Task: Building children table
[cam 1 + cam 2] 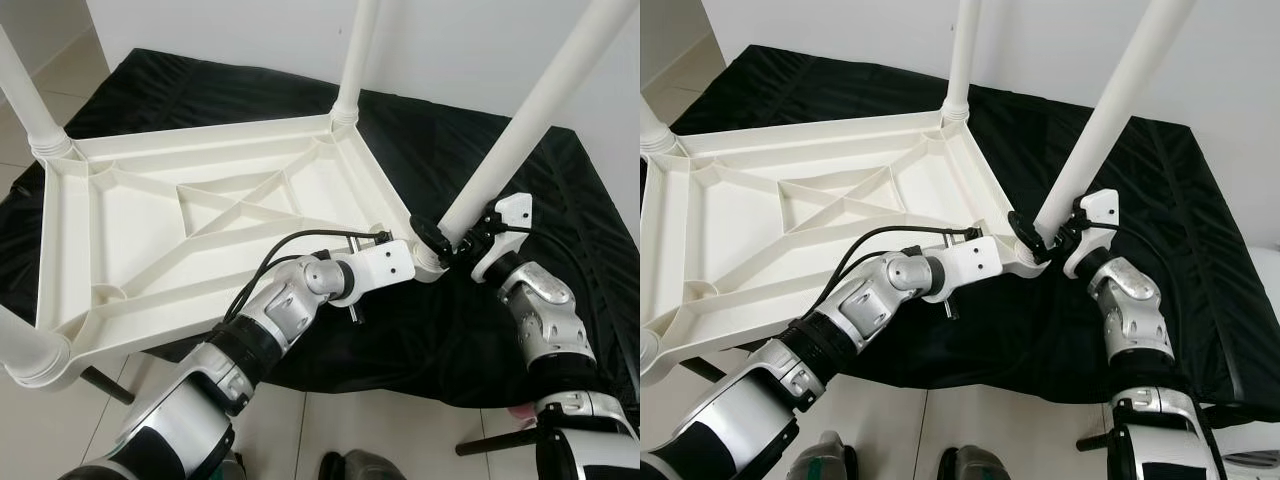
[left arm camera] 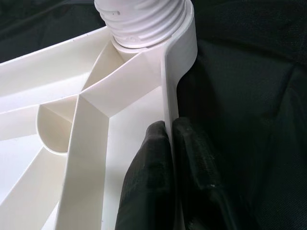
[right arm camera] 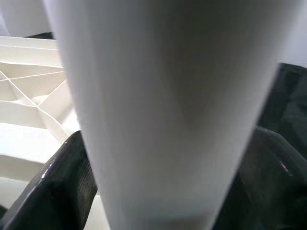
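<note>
White tabletop: upside down on black cloth. Leg: seated in near right corner socket, leaning. Right gripper: clamped around leg base. Left gripper: pinching tabletop rim beside socket. Advice: brace rim, straighten leg before twisting home.

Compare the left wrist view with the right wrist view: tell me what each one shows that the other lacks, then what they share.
Left wrist view: the left gripper pinches the upright side wall of the upturned white tabletop, one finger on each face, just short of the threaded corner socket.

Right wrist view: the smooth shaft of the white leg stands between the two spread fingers of the right gripper, close up, so whether they press it is unclear.

Both: the tabletop's ribbed underside and the black cloth under it.
</note>
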### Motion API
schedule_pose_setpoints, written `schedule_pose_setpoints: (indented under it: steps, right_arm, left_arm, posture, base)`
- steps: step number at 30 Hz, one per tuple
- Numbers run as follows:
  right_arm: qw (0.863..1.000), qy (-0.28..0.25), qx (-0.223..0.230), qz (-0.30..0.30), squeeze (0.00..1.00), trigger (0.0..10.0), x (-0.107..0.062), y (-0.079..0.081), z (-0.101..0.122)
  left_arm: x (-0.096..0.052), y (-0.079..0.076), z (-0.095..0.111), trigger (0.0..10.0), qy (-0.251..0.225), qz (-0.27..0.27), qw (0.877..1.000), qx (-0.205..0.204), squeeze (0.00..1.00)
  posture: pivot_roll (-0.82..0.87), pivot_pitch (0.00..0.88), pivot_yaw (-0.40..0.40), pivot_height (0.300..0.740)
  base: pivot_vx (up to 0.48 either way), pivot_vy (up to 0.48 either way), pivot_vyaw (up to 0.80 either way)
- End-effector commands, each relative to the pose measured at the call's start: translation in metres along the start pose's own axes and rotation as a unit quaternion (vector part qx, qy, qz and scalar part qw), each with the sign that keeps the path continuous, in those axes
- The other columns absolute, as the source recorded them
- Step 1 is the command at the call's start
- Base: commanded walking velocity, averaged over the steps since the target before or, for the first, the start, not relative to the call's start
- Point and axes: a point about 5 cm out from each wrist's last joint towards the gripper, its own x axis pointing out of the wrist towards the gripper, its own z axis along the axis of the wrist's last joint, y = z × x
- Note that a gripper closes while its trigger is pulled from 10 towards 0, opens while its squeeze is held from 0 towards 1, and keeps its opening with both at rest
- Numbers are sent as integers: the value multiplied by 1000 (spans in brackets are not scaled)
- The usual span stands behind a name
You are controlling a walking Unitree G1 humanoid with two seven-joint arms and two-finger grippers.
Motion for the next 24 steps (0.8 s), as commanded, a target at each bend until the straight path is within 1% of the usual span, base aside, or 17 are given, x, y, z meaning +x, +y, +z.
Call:
schedule_pose_setpoints:
  steps: [1, 2, 4, 5, 6, 7, 8, 19, 20, 21, 22, 24]
  right_arm:
    - [1000, 7, -8, 9, 0, 10000, -2, -3, -1]
    - [1000, 10, -9, 12, 0, 9451, -3, -4, -2]
    - [1000, 12, -10, 14, 0, 9373, -3, -5, -3]
    - [1000, 13, -9, 15, 0, 5176, -4, -6, -3]
    - [1000, 15, -10, 17, 0, 2784, -4, -7, -4]
    - [1000, 16, -10, 18, 0, 2784, -5, -7, -4]
    - [1000, 18, -10, 19, 0, 0, -5, -8, -5]
    - [999, 23, -7, 25, 0, 0, -8, -6, -12]
    - [999, 23, -6, 24, 0, 1765, -9, -5, -12]
    - [999, 23, -6, 24, 0, 1765, -9, -5, -12]
    - [1000, 21, -4, 21, 0, 10000, -9, -4, -13]
    - [1000, 17, -1, 18, 0, 10000, -8, -3, -13]
  left_arm:
    - [4, -18, -22, 10000, 46, -67, 997, -18, 0]
    - [4, -18, -21, 10000, 45, -67, 997, -18, 0]
    - [4, -18, -21, 10000, 45, -67, 997, -18, 0]
    - [4, -17, -21, 10000, 45, -67, 997, -17, 0]
    - [4, -17, -21, 10000, 45, -68, 997, -17, 0]
    - [4, -17, -21, 10000, 45, -68, 997, -17, 0]
    - [4, -18, -21, 10000, 44, -68, 997, -17, 0]
    - [5, -18, -20, 10000, 44, -69, 997, -17, 0]
    - [5, -18, -20, 10000, 43, -70, 996, -17, 0]
    - [5, -18, -20, 10000, 43, -70, 996, -17, 0]
    - [4, -18, -20, 10000, 43, -70, 996, -17, 0]
    - [4, -18, -20, 10000, 43, -70, 996, -17, 0]
  posture:
    - [-9, 34, -80, 740]
    - [-11, 35, -79, 740]
    - [-11, 36, -79, 740]
    - [-11, 37, -79, 740]
    - [-13, 38, -79, 740]
    - [-13, 38, -79, 740]
    - [-13, 38, -79, 740]
    - [-13, 40, -79, 740]
    - [-12, 41, -79, 740]
    - [-12, 41, -79, 740]
    - [-12, 42, -79, 740]
    - [-12, 42, -80, 740]
  base:
    - [0, 0, 0]
    - [0, 0, 0]
    - [0, 0, 0]
    - [0, 0, 0]
    - [0, 0, 0]
    - [0, 0, 0]
    - [0, 0, 0]
    - [0, 0, 0]
    - [0, 0, 0]
    - [0, 0, 0]
    - [0, 0, 0]
    - [0, 0, 0]
